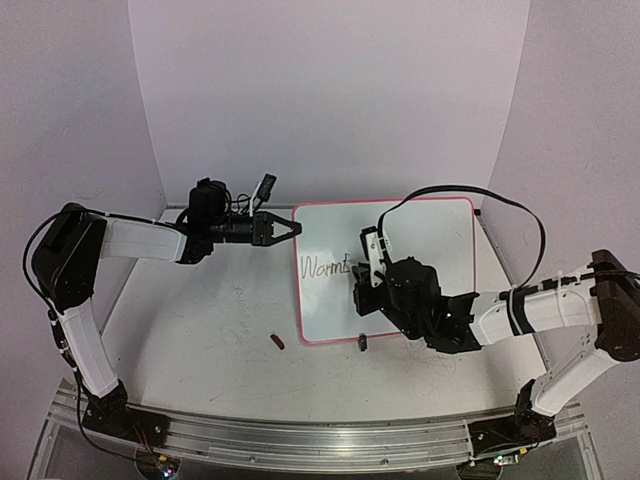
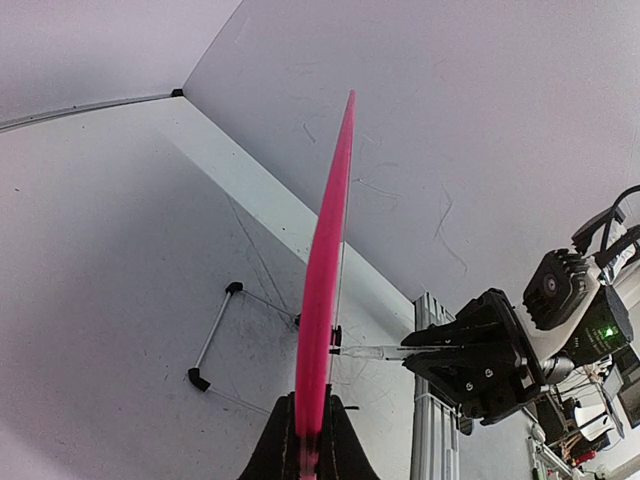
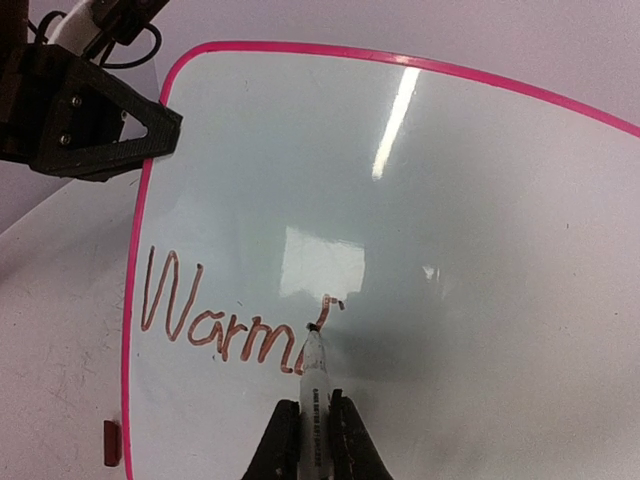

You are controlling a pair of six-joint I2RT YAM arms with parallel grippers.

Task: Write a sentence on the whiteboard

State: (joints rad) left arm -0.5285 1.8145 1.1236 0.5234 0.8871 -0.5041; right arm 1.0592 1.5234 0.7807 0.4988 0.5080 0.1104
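The whiteboard (image 1: 420, 240), white with a thin pink frame, stands tilted on the table. My left gripper (image 1: 290, 229) is shut on its left edge; the left wrist view shows the pink frame (image 2: 325, 260) edge-on between the jaws. Brown writing "Warm" (image 3: 215, 320) and a part-drawn letter run along the board's middle left (image 1: 322, 268). My right gripper (image 3: 314, 425) is shut on a white marker (image 3: 314, 385), whose tip touches the board at the newest stroke. The right gripper (image 1: 366, 268) hangs over the board's middle left.
A small red marker cap (image 1: 277, 341) lies on the table to the left of the board's lower left corner. A black clip foot (image 1: 362, 343) sits at the board's near edge. A wire stand (image 2: 215, 335) shows behind the board. Pale walls enclose the table.
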